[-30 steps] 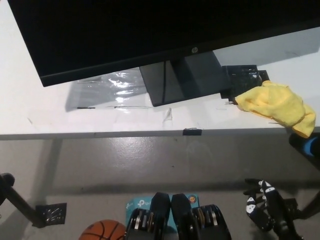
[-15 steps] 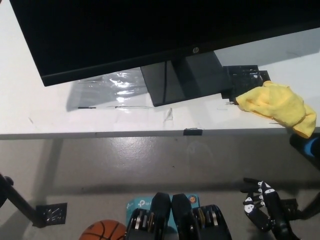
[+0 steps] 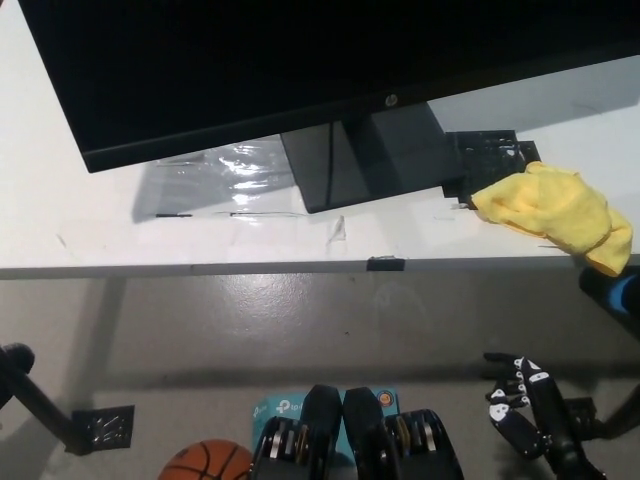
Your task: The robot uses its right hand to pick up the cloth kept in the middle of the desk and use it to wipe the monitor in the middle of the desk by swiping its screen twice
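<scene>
A crumpled yellow cloth (image 3: 555, 210) lies on the white desk (image 3: 150, 235) at its right, near the front edge, one corner hanging over. The black monitor (image 3: 260, 70) fills the top of the head view, its stand (image 3: 365, 160) just left of the cloth. My black right hand (image 3: 525, 405) hangs low at the bottom right, well below the desk edge and apart from the cloth, fingers spread and holding nothing. My left hand is out of view.
A black bracket (image 3: 490, 155) sits behind the cloth. Clear plastic film (image 3: 235, 165) lies left of the stand. A small black clip (image 3: 385, 263) sits on the desk's front edge. Below are grey floor, an orange basketball (image 3: 205, 463) and a black stand foot (image 3: 100, 428).
My right hand has shifted slightly and its fingers have spread a little. The cloth and monitor have not moved.
</scene>
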